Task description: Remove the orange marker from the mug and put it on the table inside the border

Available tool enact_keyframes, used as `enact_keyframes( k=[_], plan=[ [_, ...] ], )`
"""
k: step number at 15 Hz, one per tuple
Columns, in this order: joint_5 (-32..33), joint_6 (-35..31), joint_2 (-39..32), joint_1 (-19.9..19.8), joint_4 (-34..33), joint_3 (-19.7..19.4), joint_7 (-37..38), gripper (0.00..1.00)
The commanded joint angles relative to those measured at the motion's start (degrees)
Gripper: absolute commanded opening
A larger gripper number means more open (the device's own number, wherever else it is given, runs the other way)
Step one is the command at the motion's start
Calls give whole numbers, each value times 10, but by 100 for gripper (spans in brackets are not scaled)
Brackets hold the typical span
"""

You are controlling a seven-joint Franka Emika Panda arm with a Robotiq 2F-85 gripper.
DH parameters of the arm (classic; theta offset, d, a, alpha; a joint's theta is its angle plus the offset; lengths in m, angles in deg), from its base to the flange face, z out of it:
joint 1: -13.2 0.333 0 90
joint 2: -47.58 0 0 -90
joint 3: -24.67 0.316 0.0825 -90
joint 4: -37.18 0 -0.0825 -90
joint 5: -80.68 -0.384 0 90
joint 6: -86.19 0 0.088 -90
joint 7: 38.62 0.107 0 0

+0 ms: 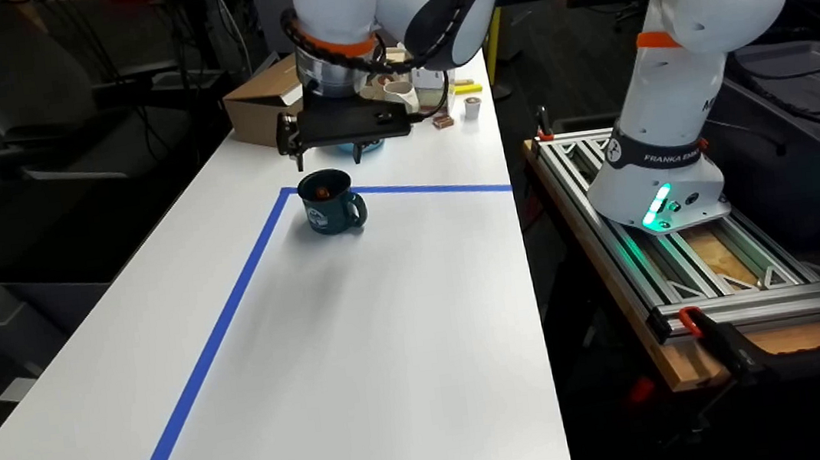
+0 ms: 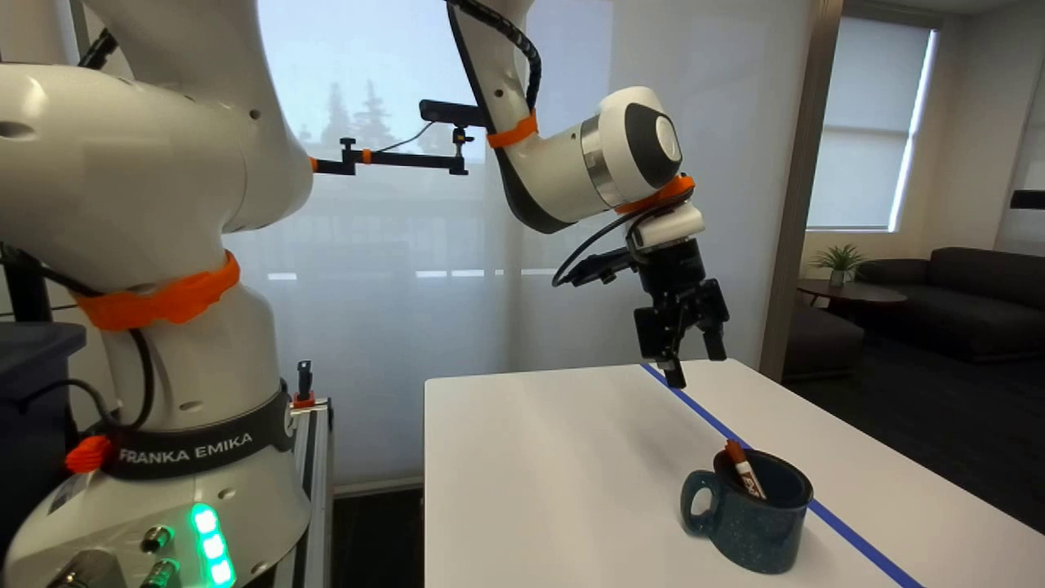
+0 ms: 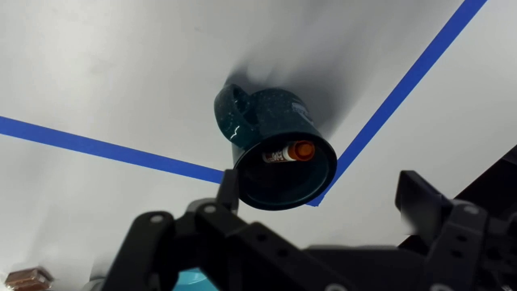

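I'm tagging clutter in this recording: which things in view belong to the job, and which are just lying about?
For the job:
orange marker, leaning in the dark green mug
blue tape border
white table

Just lying about:
cardboard box
white cup
small brown packet
light-blue item, mostly hidden

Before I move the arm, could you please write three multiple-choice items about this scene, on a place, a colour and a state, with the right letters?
1. Where is the marker?
A) inside the mug
B) beside the mug
C) under the mug

2. What colour is the border tape?
A) yellow
B) red
C) blue

3. How is the gripper?
A) shut on the mug
B) open, holding nothing
C) shut, holding nothing

1 A: the wrist view shows it within the mug's opening.
2 C: it shows blue in all three views.
3 B: its fingers stand apart, with nothing gripped.
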Motion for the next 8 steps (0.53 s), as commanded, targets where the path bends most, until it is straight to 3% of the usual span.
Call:
enact_keyframes(
  k=[1,8],
  plan=[
    [56,20,-67,7,-56,-11,65,100],
    [77,28,-141,22,-110,-33,93,100]
  ],
)
